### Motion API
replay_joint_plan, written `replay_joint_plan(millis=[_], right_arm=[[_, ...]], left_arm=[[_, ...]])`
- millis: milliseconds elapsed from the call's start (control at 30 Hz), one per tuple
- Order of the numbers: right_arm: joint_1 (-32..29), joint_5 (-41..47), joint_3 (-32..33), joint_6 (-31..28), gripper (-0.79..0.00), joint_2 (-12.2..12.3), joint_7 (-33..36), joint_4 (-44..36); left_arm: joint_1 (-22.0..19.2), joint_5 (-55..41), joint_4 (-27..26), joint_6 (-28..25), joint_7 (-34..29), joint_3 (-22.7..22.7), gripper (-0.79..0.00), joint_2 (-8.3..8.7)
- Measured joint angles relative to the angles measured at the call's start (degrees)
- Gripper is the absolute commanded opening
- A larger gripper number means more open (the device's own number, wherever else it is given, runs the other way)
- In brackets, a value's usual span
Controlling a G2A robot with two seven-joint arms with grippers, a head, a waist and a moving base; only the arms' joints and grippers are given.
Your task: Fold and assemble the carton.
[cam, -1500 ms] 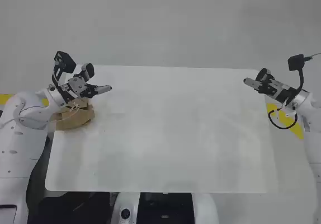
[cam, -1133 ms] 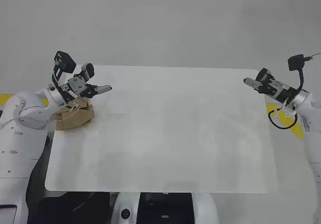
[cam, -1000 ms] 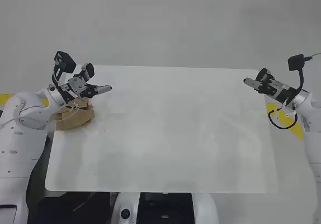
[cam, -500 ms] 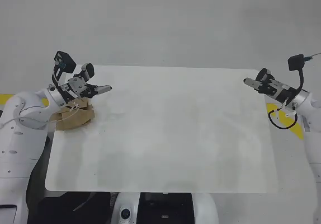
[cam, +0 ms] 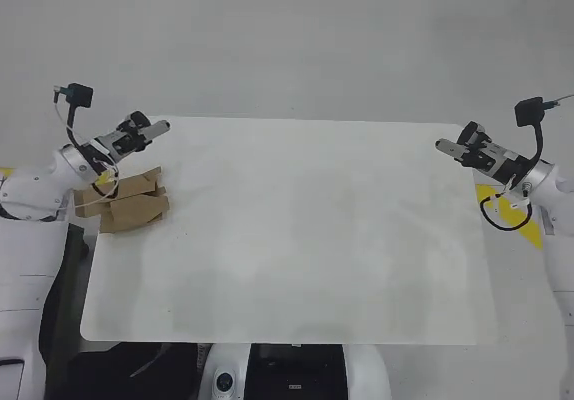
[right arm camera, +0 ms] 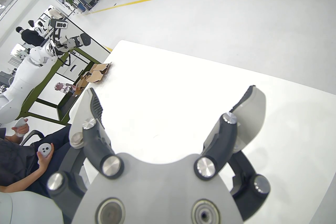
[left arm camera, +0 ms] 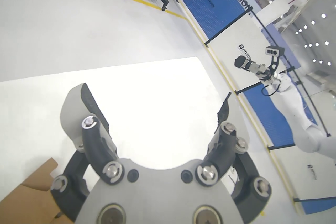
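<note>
The left arm (cam: pixel 35 190) is bent at the elbow and drawn in to the robot's left side, with the forearm angled forward and inward. Its wrist camera (cam: pixel 75 95) stands up above the wrist. The left gripper (cam: pixel 151 124) is spread wide — its fingers (left arm camera: pixel 86 101) stand well apart, dark ribbed pads facing each other and nothing between them. The right arm (cam: pixel 567 205) is held out on the opposite side, forearm pointing inward. The right gripper (cam: pixel 454 142) is likewise spread wide — empty, with its tips aimed across toward the left arm.
</note>
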Motion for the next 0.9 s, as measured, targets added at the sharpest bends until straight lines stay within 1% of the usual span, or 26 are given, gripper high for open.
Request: replay_joint_plan(millis=[133,267,367,433,567,700,900], right_arm=[[0.0,0.0,0.0,0.0,0.000,0.0,0.0,0.0],[0.0,0.0,0.0,0.0,0.000,0.0,0.0,0.0],[0.0,0.0,0.0,0.0,0.000,0.0,0.0,0.0],[0.0,0.0,0.0,0.0,0.000,0.0,0.0,0.0],[0.0,0.0,0.0,0.0,0.000,0.0,0.0,0.0],[0.0,0.0,0.0,0.0,0.000,0.0,0.0,0.0],[0.0,0.0,0.0,0.0,0.000,0.0,0.0,0.0]], left_arm=[[1.9,-4.5,1.6,0.7,-1.6,-3.2,0.000,0.47],[4.7,-7.5,3.5,0.6,-1.3,-6.8,0.000,0.92],[7.7,-9.6,4.6,-0.8,1.4,-9.7,0.000,1.01],[10.0,-12.3,5.1,-0.5,3.2,-11.5,0.000,0.99],[14.0,-14.0,5.3,0.4,6.5,-14.9,0.000,1.00],[16.7,-14.9,5.5,1.2,8.6,-17.0,0.000,0.95],[19.2,-16.1,5.9,2.8,11.4,-19.6,0.000,0.84]])
